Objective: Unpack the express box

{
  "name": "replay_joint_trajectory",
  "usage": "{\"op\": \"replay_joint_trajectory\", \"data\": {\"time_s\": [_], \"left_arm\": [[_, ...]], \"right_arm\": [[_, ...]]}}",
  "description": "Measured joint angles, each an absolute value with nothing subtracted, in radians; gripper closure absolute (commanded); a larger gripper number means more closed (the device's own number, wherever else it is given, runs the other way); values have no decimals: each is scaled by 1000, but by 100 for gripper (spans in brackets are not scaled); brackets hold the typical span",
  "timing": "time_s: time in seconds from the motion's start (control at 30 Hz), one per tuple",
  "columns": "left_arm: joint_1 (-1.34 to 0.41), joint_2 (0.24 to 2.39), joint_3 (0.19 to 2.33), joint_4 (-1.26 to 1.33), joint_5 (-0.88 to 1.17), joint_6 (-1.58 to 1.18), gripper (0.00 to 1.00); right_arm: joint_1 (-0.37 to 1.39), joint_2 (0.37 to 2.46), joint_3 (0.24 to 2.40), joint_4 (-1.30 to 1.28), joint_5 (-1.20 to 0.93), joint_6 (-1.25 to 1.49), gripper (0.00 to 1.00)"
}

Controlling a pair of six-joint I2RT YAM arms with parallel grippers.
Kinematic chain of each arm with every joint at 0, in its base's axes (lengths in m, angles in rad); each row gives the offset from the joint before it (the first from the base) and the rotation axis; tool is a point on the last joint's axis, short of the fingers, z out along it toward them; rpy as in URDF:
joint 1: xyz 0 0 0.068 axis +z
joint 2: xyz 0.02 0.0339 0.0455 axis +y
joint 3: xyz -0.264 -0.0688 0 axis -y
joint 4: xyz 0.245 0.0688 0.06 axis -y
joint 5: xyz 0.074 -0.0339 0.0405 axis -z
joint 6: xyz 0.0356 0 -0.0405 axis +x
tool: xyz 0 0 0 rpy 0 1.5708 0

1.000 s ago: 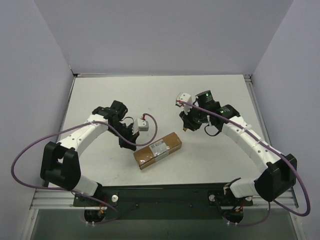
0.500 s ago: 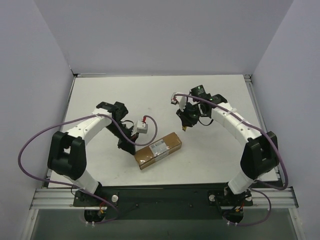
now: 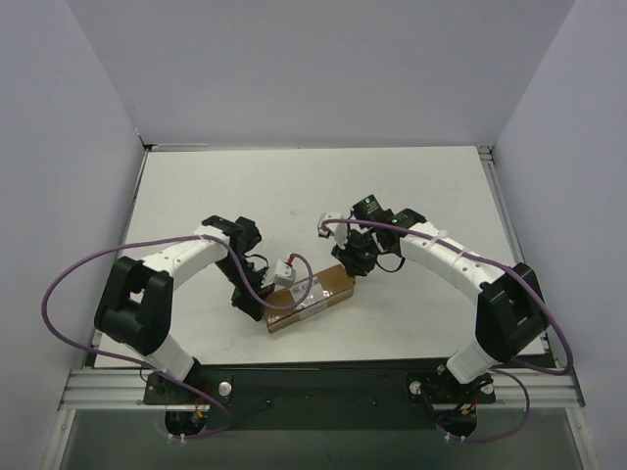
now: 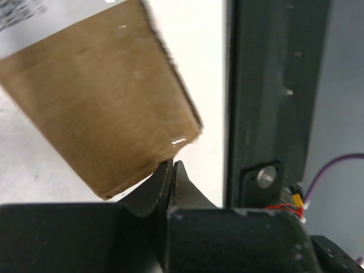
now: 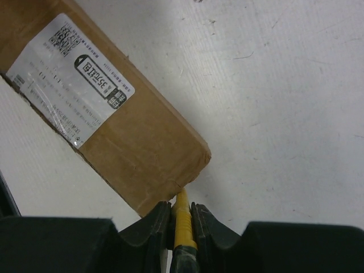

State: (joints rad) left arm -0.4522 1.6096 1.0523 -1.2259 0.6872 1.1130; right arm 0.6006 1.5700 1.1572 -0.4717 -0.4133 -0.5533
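Tip of knife [image 5: 182, 227] meets express box [image 5: 133, 139] corner.

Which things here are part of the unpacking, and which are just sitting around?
In the job: express box; yellow tool clamped in right gripper at a box corner; left gripper, shut, at the other end.
Just there: table, purple cables, black base rail.

We've got white shells & black joints on left arm [image 3: 176, 257] & right arm [image 3: 447, 258]. Purple cables [image 3: 45, 304] loop off each. Left gripper [image 4: 172, 168], right gripper [image 5: 181, 206]: black.
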Motion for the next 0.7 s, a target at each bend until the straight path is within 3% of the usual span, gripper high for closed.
{"op": "replay_joint_trajectory", "data": {"time_s": [0.33, 0.7], "left_arm": [[-326, 1614, 1010, -815, 583, 908, 100], [-234, 1628, 1006, -635, 611, 757, 100]], "right_arm": [[617, 1468, 1084, -524, -374, -558, 100], [516, 1465, 1148, -587, -373, -539, 100]]}}
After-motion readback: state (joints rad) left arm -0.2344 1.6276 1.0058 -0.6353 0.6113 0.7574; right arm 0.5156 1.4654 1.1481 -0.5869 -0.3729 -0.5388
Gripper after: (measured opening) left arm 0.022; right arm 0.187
